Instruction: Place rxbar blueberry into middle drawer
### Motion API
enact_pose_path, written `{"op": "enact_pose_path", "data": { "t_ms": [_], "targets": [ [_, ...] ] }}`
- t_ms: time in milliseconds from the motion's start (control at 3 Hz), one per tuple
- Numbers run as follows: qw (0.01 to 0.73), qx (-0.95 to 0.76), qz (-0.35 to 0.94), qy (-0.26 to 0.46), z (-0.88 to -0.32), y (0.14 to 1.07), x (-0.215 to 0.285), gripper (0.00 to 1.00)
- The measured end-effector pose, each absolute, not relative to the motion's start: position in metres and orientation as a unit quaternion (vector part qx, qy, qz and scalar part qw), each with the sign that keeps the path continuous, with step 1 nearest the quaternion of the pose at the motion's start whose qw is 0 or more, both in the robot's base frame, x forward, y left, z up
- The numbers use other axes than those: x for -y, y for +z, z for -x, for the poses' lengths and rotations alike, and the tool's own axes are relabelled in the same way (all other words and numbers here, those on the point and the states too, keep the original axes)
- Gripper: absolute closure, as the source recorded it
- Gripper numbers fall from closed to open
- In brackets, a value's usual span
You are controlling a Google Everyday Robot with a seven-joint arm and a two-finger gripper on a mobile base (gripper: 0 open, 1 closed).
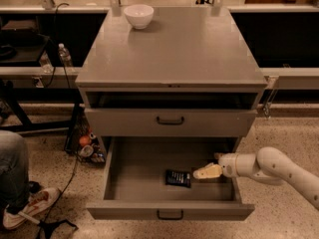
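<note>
The rxbar blueberry (pixel 178 178) lies flat on the floor of the open middle drawer (pixel 133 176), right of centre. Our pincer (pixel 207 172) hangs inside the drawer just beside the bar's right end. We cannot tell whether it is open or closed, though the bar looks free of it. We judge the step in hand to be withdrawal. We lift clear of the wrapper first, then draw away, minding the drawer's right wall and the upper drawer front (pixel 169 121) close above. Open room lies toward the front edge.
</note>
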State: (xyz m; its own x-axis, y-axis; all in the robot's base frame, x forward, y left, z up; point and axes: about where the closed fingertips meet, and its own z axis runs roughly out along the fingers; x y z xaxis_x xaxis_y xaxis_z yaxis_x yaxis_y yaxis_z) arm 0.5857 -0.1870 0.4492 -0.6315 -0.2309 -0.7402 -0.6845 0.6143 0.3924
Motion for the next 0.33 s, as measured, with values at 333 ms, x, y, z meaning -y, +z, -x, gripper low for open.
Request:
{"op": "enact_pose_path", "data": {
  "t_ms": [333],
  "targets": [
    [0.334, -0.836, 0.269, 0.343, -0.5859, 0.4517, 0.1939, 0.00]
  ]
}}
